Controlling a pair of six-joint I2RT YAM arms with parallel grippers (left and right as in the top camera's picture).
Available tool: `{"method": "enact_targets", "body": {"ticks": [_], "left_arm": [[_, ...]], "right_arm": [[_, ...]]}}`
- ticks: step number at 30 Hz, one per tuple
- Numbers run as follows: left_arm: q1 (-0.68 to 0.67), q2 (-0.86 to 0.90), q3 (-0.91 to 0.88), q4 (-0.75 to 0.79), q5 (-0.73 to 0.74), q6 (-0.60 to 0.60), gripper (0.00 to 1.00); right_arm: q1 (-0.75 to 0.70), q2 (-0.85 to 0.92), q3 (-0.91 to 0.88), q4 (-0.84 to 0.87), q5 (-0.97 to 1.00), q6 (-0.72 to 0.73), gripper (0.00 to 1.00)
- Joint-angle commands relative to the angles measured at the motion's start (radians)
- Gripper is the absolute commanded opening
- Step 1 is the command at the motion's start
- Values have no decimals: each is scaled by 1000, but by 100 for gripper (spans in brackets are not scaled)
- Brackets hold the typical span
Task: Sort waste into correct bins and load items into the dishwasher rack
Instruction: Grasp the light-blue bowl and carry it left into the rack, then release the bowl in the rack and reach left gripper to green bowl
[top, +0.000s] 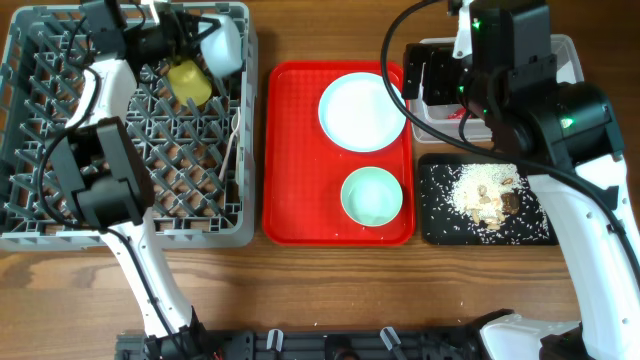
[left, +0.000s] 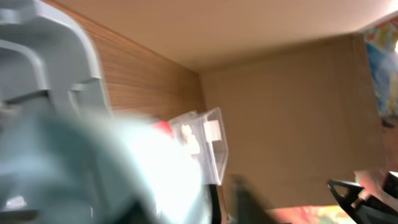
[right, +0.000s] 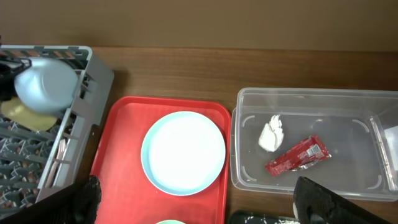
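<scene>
Wide-open right end effector (right: 196, 194) hangs near the light, slick plate (right: 183, 152), probably best pinched at its rim.

Grey pegged rack (top: 40, 215) sits at the surface's left. Yellow cup (top: 190, 82) rests among pegs near its far right corner, white cutlery (top: 237, 135) lies by the right wall. Light blue plate (top: 360, 110) and mint bowl (top: 372, 195) are upright and empty on red tray (top: 290, 150). Clear tub (right: 348, 124) holds crumpled napkin (right: 271, 134) and red wrapper (right: 297, 155), lying apart. Black tray (top: 440, 225) carries rice scraps (top: 485, 195).
</scene>
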Motion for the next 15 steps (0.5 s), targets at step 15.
{"method": "enact_targets", "body": {"ticks": [15], "left_arm": [[124, -296, -3, -8, -30, -18, 100]], "right_arm": [[-3, 11, -1, 2, -6, -8, 100]]}}
